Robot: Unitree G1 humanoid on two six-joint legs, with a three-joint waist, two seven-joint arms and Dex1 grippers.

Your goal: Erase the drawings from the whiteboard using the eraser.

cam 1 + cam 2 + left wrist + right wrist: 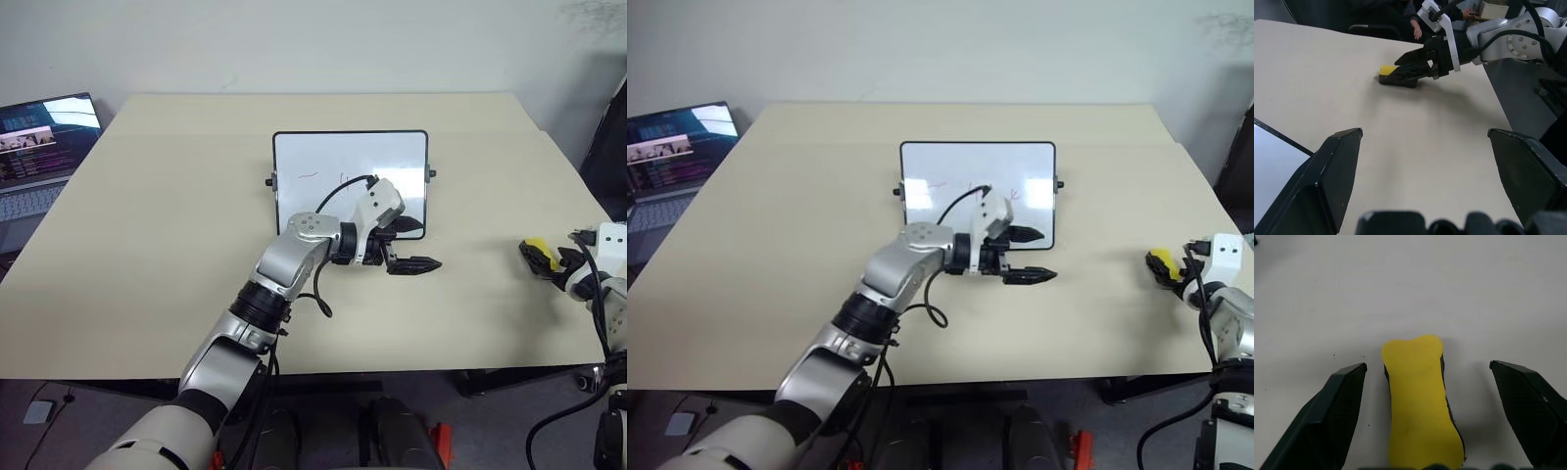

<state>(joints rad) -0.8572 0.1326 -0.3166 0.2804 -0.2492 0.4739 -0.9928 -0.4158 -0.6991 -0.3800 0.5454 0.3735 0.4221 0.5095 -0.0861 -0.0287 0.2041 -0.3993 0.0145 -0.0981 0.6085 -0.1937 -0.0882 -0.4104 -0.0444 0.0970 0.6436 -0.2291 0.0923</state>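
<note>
eraser (1420, 406) sits lengthwise between the right gripper's (1427, 426) spread fingers at the frame's lower middle, not clamped (left gripper (409, 245), also apart, is mid-frame by the whiteboard (323, 157))

Eraser (1397, 77) between right gripper (1415, 66) fingers

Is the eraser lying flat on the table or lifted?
Lying flat: the eraser rests on the table, between the right gripper's spread fingers.

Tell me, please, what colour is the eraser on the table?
The eraser is yellow on top with a black underside, clearest in the right wrist view.
</note>
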